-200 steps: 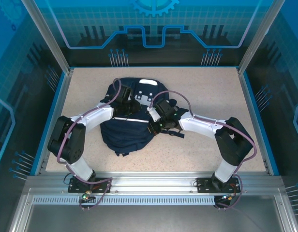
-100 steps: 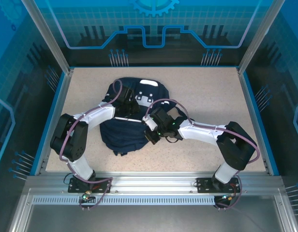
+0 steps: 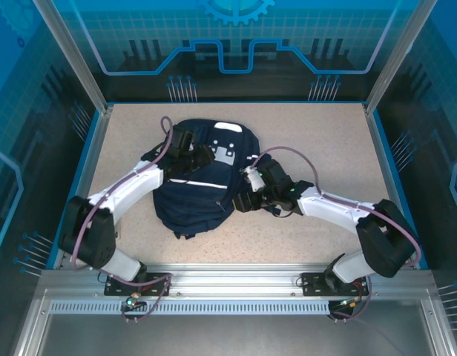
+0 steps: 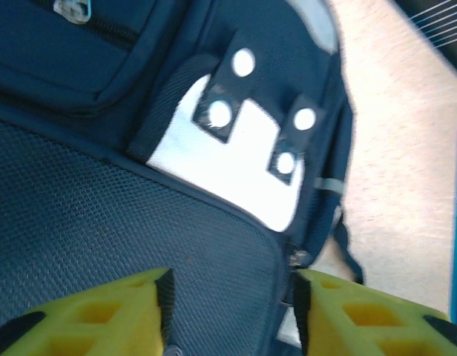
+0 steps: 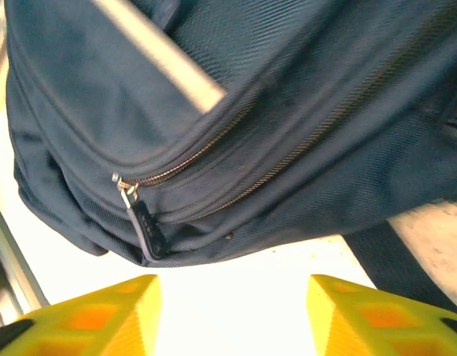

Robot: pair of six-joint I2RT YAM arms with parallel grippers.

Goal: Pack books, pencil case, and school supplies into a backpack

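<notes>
Backpack: navy woven fabric, mesh panel, white patch, metal zipper.

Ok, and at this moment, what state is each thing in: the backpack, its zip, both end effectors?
Backpack: lying flat on the table.
Zip pull: hanging loose; the zip's teeth are apart along the stretch in view.
Left end effector: open, empty, over the backpack's mesh panel.
Right end effector: open, empty, beside the backpack's zippered edge.
</notes>
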